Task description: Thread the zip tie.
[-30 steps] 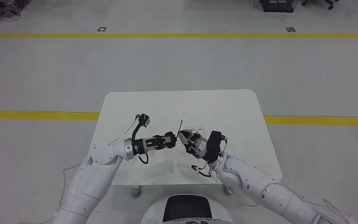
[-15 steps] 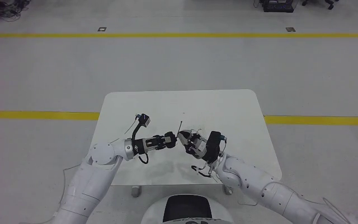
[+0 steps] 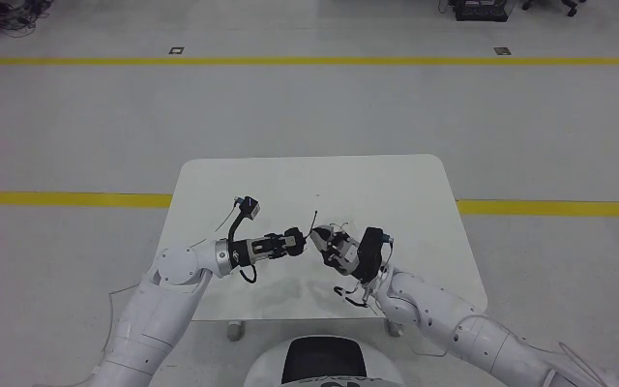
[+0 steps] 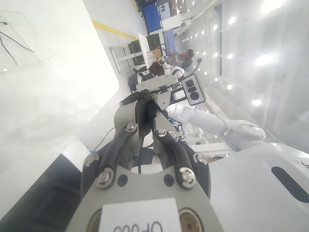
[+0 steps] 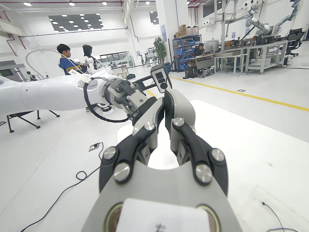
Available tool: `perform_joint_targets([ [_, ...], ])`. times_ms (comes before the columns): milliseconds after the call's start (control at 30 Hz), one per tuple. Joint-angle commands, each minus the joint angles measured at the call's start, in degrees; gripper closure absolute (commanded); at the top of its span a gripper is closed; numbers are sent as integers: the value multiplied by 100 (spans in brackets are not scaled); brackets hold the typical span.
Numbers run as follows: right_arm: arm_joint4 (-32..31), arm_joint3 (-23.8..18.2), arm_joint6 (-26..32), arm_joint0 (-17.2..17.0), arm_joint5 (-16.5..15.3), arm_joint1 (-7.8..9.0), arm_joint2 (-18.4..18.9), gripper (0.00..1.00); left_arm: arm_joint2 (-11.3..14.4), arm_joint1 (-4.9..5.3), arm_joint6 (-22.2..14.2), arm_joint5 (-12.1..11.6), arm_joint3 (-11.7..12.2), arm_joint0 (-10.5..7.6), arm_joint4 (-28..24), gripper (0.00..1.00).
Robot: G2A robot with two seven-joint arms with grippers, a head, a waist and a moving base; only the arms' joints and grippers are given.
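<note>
A thin black zip tie (image 3: 312, 221) is held above the white table (image 3: 290, 179), its free end sticking up between my two grippers. My left gripper (image 3: 299, 241) comes in from the left and is shut on the tie's black strap (image 4: 144, 108). The right gripper (image 3: 323, 243) faces it tip to tip and almost touches it. Its ribbed pads (image 5: 169, 107) are pressed together, and the bit of tie between them is hidden. In the right wrist view, my left gripper (image 5: 135, 112) sits just behind the right one's fingertips.
A clear plastic sheet (image 4: 23, 32) with a thin black wire lies flat on the table, also seen as a clear sheet (image 5: 277, 201) in the right wrist view. The table's front edge (image 3: 290, 317) runs just under both forearms. Bare tabletop stretches behind the grippers.
The right gripper has shifted slightly to the right and toward the front edge, and the tie's upright end has moved with it. The left arm has held still.
</note>
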Motion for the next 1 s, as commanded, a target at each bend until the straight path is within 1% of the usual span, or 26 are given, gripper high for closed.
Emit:
perform_joint_targets([
  [0,12,-6,25,12,0,4,-28,100,0,0,0,0,0,0,0,100],
  [567,124,71,55,163,0,-2,-275,100,0,0,0,0,0,0,0,100],
  [600,123,71,45,163,0,1,-283,93,0,0,0,0,0,0,0,100],
  [633,128,67,25,159,0,5,-290,59,0,0,0,0,0,0,0,100],
  [667,136,66,0,154,0,11,-294,0,0,0,0,0,0,0,0,100],
  [767,140,72,-137,119,0,55,-274,0,0,0,0,0,0,0,0,100],
  [833,112,77,-258,73,0,112,-242,0,0,0,0,0,0,0,0,100],
  [967,80,24,-549,-51,0,276,-174,0,0,0,0,0,0,0,0,100],
])
